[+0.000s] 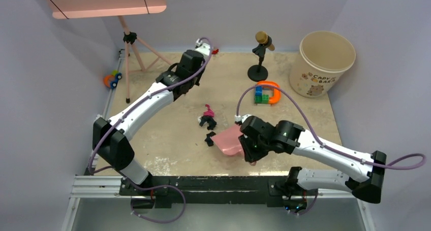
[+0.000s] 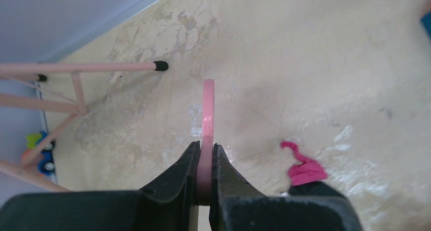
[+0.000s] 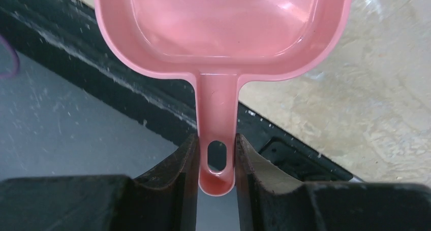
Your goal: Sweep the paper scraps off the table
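left gripper clamped on a pink brush handle | right gripper pinched the pink dustpan by its handle | paper scraps sat on the table, just left of the pan — lip probably wanted flat contact first, brush dragging rightward

The pink dustpan is cut off at the upper frame edge.

Clutter stood along the far edge.
A cream tub sat at two o'clock, a microphone stand at one, a pink tripod at eleven.
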Controlling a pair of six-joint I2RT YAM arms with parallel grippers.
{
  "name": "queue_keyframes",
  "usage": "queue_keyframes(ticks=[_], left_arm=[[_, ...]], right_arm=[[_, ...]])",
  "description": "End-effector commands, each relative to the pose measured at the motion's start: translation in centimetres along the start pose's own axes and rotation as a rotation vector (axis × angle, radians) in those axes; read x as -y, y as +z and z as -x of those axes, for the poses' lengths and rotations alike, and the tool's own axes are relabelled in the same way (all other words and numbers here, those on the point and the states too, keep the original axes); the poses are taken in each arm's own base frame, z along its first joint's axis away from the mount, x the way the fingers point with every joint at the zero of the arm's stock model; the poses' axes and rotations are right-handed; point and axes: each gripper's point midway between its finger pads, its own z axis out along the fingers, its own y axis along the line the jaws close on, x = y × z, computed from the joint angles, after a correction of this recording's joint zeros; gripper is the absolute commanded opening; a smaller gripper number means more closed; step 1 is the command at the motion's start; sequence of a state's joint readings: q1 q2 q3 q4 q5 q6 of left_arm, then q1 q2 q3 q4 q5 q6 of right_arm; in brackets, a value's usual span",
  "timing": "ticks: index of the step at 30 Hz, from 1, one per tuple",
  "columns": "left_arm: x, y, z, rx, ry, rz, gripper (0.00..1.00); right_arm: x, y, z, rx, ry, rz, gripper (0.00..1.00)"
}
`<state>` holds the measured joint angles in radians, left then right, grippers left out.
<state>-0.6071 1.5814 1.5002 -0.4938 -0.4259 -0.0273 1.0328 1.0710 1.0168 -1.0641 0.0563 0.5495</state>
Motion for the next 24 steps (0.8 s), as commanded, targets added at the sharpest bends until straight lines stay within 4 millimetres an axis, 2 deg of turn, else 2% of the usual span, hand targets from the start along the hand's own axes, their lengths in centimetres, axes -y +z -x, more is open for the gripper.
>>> queue_keyframes(ticks=[1,6,10,13,18,24], left_arm=[[1.3,2.0,0.8,0.043,0.333,-0.103,0.0],[4.5,3.3,-1.4,-0.022,0.483,-0.29,0.0],[7.0,3.9,-2.4,-0.023,0.541,-0.428,0.0],[7.8,4.6,-2.9,-0.045,0.562,-0.468,0.0],[9.0,4.7,-3.6,-0.096,0.581,-0.543,0.0],[10.3,4.0,-6.1,-0.195,0.614,-0.657,0.0]], right_arm=[[-1.2,0.0,-3.9,-0.115,0.004,-0.022,0.0],[-3.9,1.4,-7.0,-0.22,-0.085,0.015,0.0],[-4.9,3.3,-7.7,-0.26,-0.107,0.018,0.0],[-4.9,4.3,-7.6,-0.275,-0.105,-0.019,0.0],[-4.5,5.9,-5.3,-0.236,-0.081,-0.077,0.0],[-3.4,7.8,-2.1,-0.207,-0.067,-0.061,0.0]])
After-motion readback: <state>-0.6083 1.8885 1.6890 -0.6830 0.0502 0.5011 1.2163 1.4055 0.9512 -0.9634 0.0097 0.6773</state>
